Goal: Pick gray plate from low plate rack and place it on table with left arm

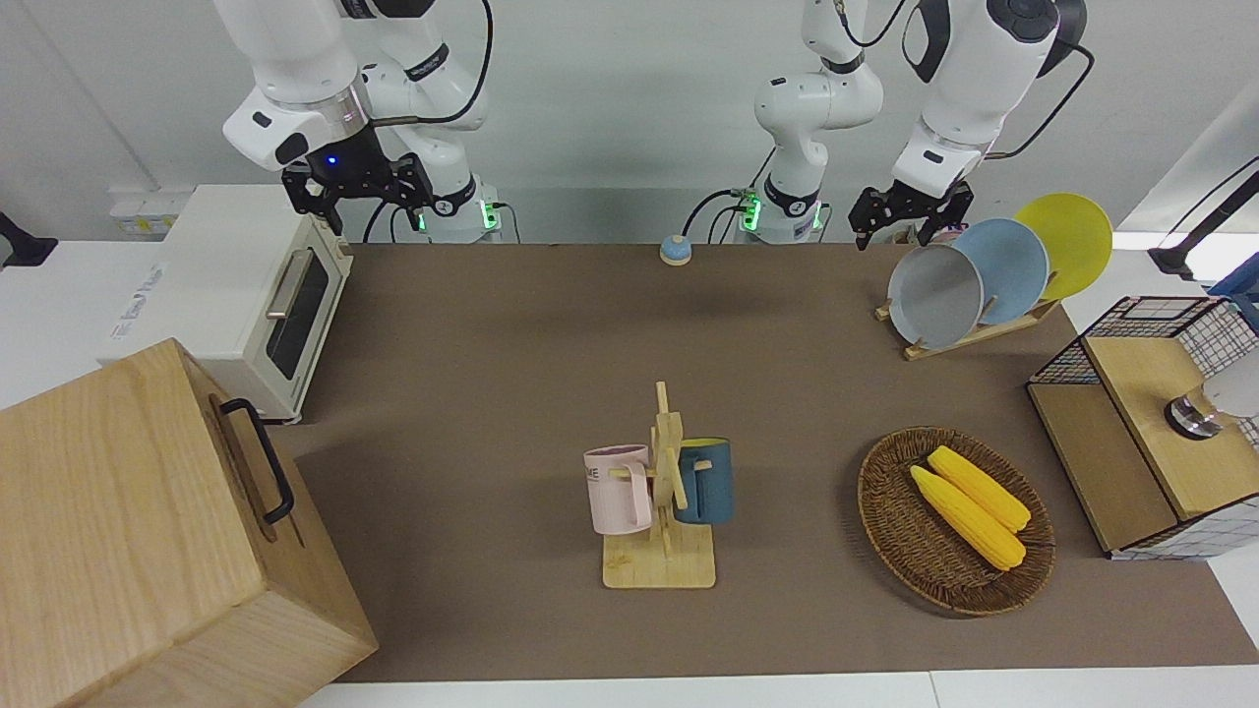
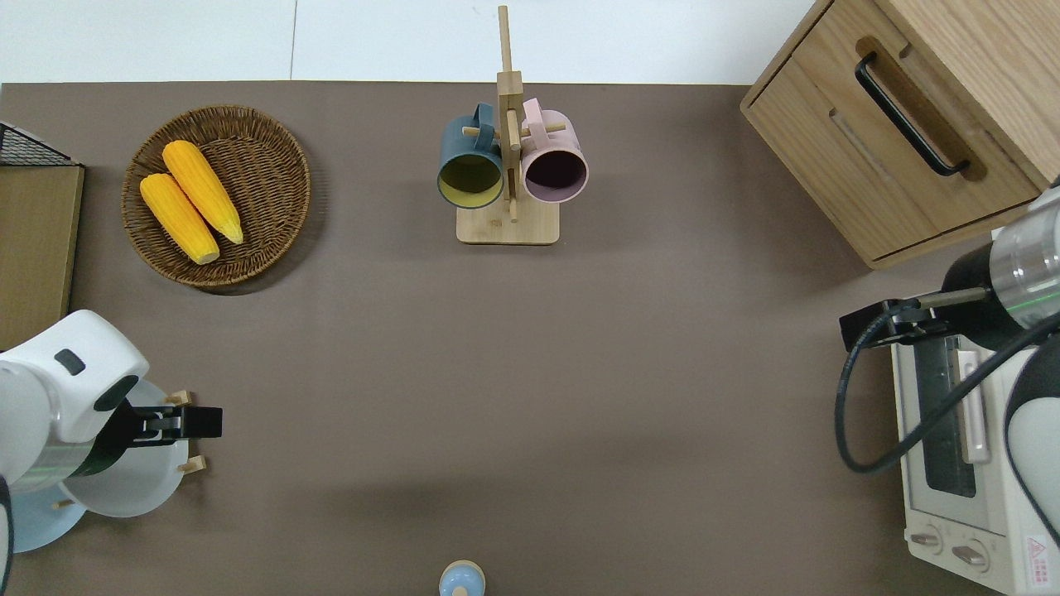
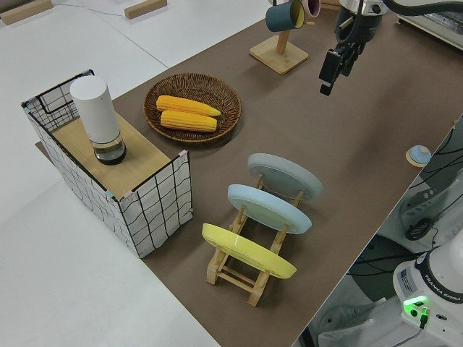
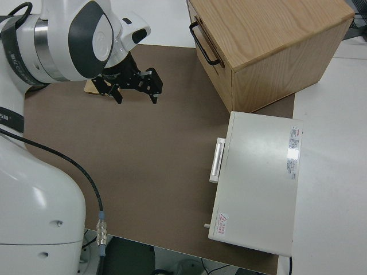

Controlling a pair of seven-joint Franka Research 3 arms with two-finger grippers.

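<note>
The gray plate (image 1: 934, 297) leans in the end slot of the low plate rack (image 1: 969, 334), the slot nearest the table's middle. It also shows in the overhead view (image 2: 137, 488) and the left side view (image 3: 286, 176). My left gripper (image 1: 907, 228) is open and empty, up in the air. In the overhead view it (image 2: 182, 422) is over the gray plate's rim and the rack's end pegs (image 2: 178, 398). It does not touch the plate. In the left side view it (image 3: 331, 72) hangs well above the table (image 1: 511, 334). My right arm is parked, its gripper (image 4: 136, 96) open.
A light blue plate (image 1: 1008, 265) and a yellow plate (image 1: 1072, 241) stand in the same rack. A wicker basket (image 1: 885, 531) with two corn cobs, a wire crate (image 1: 1131, 334), a mug stand (image 1: 661, 551), a small bell (image 1: 675, 250), a toaster oven (image 1: 246, 285) and a wooden cabinet (image 1: 118, 531) stand around.
</note>
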